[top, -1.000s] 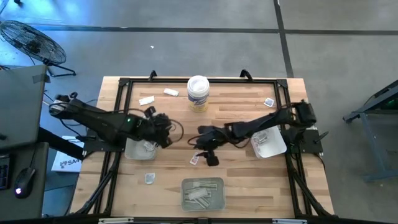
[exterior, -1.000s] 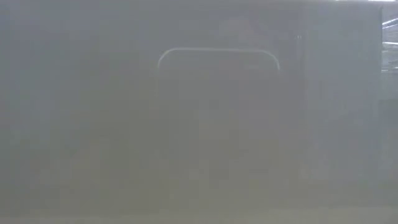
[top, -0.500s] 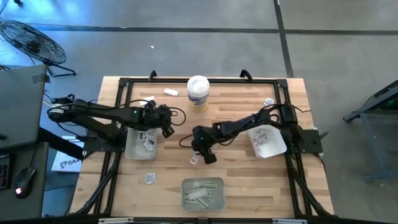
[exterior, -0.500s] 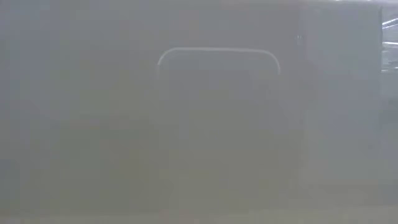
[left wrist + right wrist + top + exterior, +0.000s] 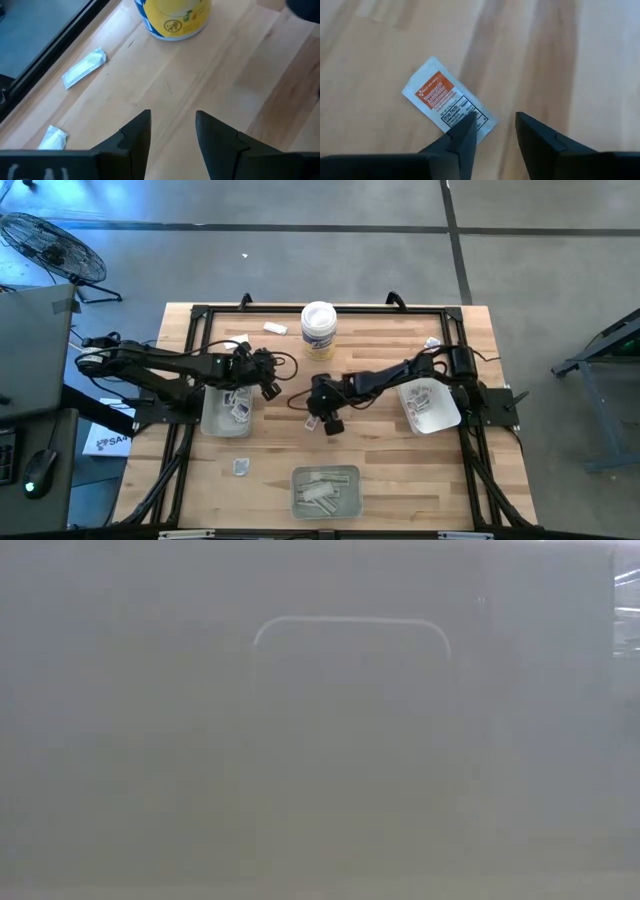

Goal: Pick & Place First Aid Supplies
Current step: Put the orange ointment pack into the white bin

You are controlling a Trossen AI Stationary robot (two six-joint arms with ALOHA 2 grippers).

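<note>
Broadly, the wooden table point(image 5: 380, 460) is filling the middle of the high view, with a black frame point(image 5: 200, 311) running round its edges. Both dark arms are reaching in toward the centre. The left gripper point(image 5: 268, 375) is hovering left of centre, at the right edge of the left tray point(image 5: 214, 420); in its wrist view its fingers point(image 5: 137, 134) are standing apart with bare wood between them, holding nothing. The right gripper point(image 5: 325, 418) is sitting just below centre, and its wrist view is showing its fingers point(image 5: 462, 135) parted, one tip lying over the lower corner of an orange-printed packet point(image 5: 447, 102) that is lying flat on the wood; the jaws are open and gripping nothing. Three grey trays are resting on the table: the left tray is holding a few packets, the right tray point(image 5: 445, 418) is sitting right of centre, and the bottom tray point(image 5: 300, 480) is sitting at the lower middle with pale strips inside. A white tub point(image 5: 318, 328) is standing upright at the upper middle. Loose packets are lying scattered: a white strip point(image 5: 275, 328) upper left of the tub, one small packet point(image 5: 432, 343) at the upper right, and another small packet point(image 5: 240, 467) at the lower left. The low view is showing only grey haze.
</note>
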